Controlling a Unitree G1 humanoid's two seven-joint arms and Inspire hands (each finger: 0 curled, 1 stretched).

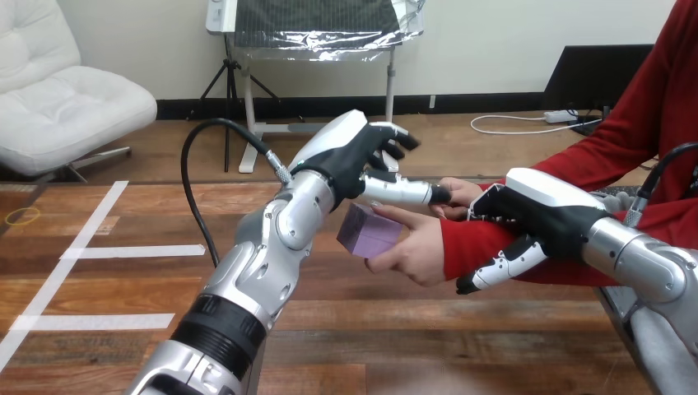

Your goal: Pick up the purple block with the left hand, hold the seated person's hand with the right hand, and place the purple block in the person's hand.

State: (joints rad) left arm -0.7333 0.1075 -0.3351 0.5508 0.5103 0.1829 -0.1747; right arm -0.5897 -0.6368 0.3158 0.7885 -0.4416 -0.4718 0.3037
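Left hand is hovering just above the block, its fingers hanging loose and spread, none of them curling round anything. Its thumb is sticking straight out toward the view's right, passing over the block's top.

The purple block is lying in the person's lower hand, whose fingers are cupping it from below and from the right. It is sitting tilted, with its pale top face sloping and one corner pointing to the view's left, toward the left forearm. Its sides are looking about equal, so I cannot tell a long axis. Whether its upper corner is touching the heel of the left hand, I cannot tell.

Right hand is open over the red-sleeved forearm behind that lower hand, fingers reaching over the top and thumb sticking out straight. The person's upper hand is reaching in just beyond, its fingertips meeting the tip of the left thumb.

All of this is happening above the wooden table, whose boards are running across the view. White tape strips are lying on its left part, well apart from the hands.
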